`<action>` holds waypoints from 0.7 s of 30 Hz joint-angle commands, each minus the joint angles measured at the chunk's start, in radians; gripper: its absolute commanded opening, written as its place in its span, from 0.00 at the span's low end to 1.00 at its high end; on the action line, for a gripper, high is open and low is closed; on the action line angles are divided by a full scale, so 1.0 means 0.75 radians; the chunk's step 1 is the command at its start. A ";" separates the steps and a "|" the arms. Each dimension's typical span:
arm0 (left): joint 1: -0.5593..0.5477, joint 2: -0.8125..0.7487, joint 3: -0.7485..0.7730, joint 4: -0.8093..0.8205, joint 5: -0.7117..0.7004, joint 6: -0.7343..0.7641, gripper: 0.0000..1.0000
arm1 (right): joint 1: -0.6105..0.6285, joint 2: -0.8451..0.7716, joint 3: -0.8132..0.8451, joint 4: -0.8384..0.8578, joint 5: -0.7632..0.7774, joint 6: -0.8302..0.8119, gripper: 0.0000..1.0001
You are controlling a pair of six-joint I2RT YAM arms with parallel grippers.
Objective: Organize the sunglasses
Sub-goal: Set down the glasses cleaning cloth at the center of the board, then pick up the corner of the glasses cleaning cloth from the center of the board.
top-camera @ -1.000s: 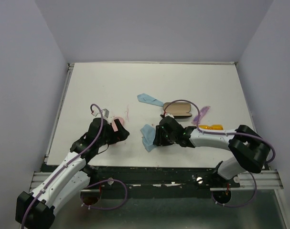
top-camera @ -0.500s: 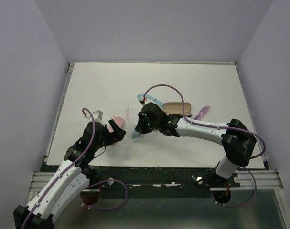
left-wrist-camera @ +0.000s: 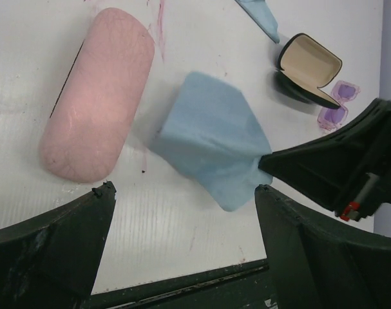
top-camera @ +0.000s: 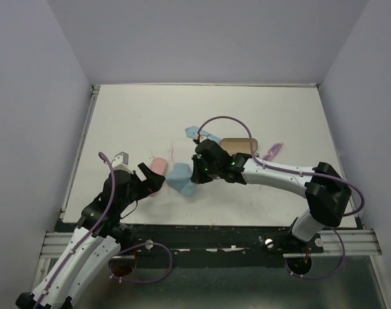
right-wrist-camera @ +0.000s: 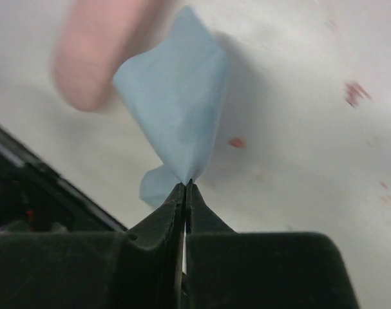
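Observation:
The pale pink-purple sunglasses (top-camera: 272,152) lie right of the open black case (top-camera: 239,147); the left wrist view shows these sunglasses (left-wrist-camera: 337,106) beside that case (left-wrist-camera: 308,67). The orange pair is hidden. My right gripper (top-camera: 195,174) is shut on a corner of a light blue cloth (top-camera: 181,179), which hangs from its closed tips (right-wrist-camera: 185,183) as a pinched cloth (right-wrist-camera: 176,109). My left gripper (top-camera: 153,180) stands open and empty just near of the closed pink case (top-camera: 158,166). From the left wrist, the cloth (left-wrist-camera: 211,138) lies between that case (left-wrist-camera: 95,122) and the right gripper (left-wrist-camera: 266,161).
A second light blue cloth (top-camera: 198,133) lies behind the right wrist, left of the black case. The table's near edge (left-wrist-camera: 182,283) runs near of my left gripper (left-wrist-camera: 183,190). White walls close in the table's left, far and right sides.
My right gripper closed on the blue cloth and carried it left, toward the pink case. My left arm moved slightly up and to the left, its gripper still open.

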 commanded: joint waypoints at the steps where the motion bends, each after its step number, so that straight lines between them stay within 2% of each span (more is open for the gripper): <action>1: -0.004 0.077 0.040 -0.036 0.022 -0.026 0.99 | -0.178 -0.109 -0.276 -0.275 0.120 0.115 0.13; 2: -0.006 0.104 0.044 -0.030 0.028 -0.020 0.99 | -0.225 -0.144 -0.315 -0.316 0.181 0.130 0.20; 3: -0.004 0.135 0.046 -0.020 0.036 -0.020 0.99 | -0.246 -0.183 -0.335 -0.363 0.299 0.154 0.32; 5: -0.008 0.196 0.052 0.007 0.063 -0.004 0.99 | -0.248 -0.254 -0.323 -0.465 0.504 0.191 0.46; 7: -0.006 0.259 0.062 0.025 0.091 0.004 0.99 | -0.250 -0.322 -0.323 -0.470 0.507 0.153 0.61; 9: -0.008 0.323 0.068 0.046 0.093 0.018 0.99 | -0.248 -0.375 -0.354 -0.394 0.366 0.073 0.69; 12: -0.016 0.392 0.075 0.052 0.136 0.033 0.99 | -0.238 -0.410 -0.415 -0.326 0.163 0.075 0.70; 17: -0.063 0.476 0.050 0.101 0.167 0.017 0.99 | -0.166 -0.381 -0.517 -0.263 0.124 0.177 0.69; 21: -0.151 0.599 0.056 0.168 0.161 -0.030 0.99 | -0.135 -0.340 -0.565 -0.173 0.065 0.275 0.65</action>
